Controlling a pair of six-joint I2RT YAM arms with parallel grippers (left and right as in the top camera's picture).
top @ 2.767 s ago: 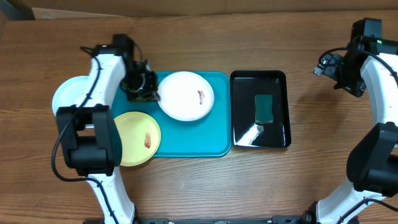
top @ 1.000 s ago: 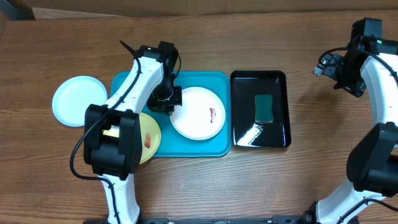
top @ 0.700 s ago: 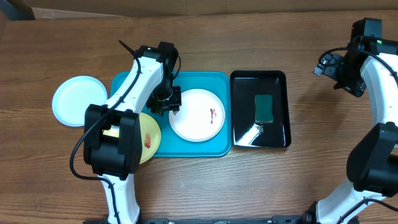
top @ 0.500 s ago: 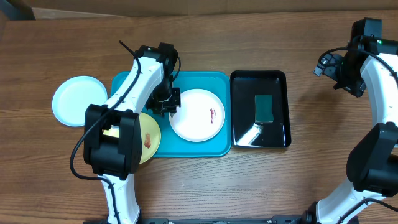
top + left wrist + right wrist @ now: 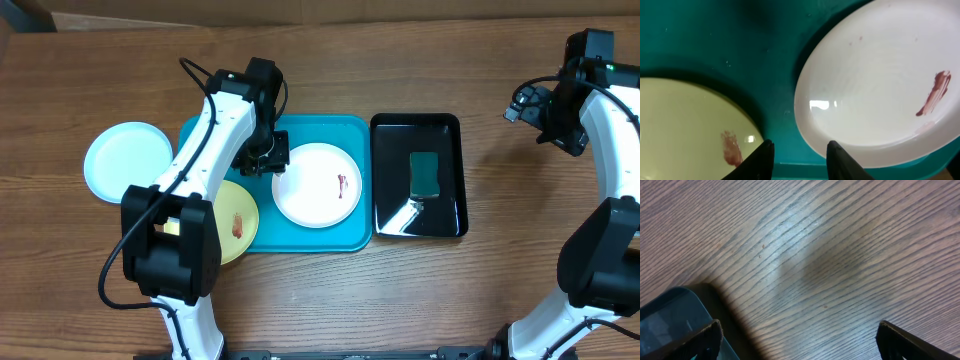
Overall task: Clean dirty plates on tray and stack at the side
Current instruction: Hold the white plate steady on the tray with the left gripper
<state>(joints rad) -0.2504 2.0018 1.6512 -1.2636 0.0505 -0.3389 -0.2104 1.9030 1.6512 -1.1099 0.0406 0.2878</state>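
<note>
On the turquoise tray (image 5: 352, 238) lies a white plate (image 5: 318, 185) with a reddish smear (image 5: 933, 94). A pale yellow-green plate (image 5: 235, 222), also smeared, overlaps the tray's near left corner. A light blue plate (image 5: 127, 162) rests on the table left of the tray. My left gripper (image 5: 266, 160) hovers just off the white plate's left rim, open, and only bare tray shows between its fingertips (image 5: 765, 159). In the left wrist view the white plate (image 5: 875, 85) is at the right and the yellow-green plate (image 5: 685, 130) at the left. My right gripper (image 5: 532, 106) hangs wide open over bare wood at the far right.
A glossy black tray (image 5: 395, 150) with a green sponge (image 5: 424, 173) sits right of the turquoise tray. Its corner (image 5: 670, 320) shows in the right wrist view. Cardboard runs along the table's far edge.
My left gripper has opened and let go of the white plate's left rim. It has risen a little. The white plate lies where it was set down.
</note>
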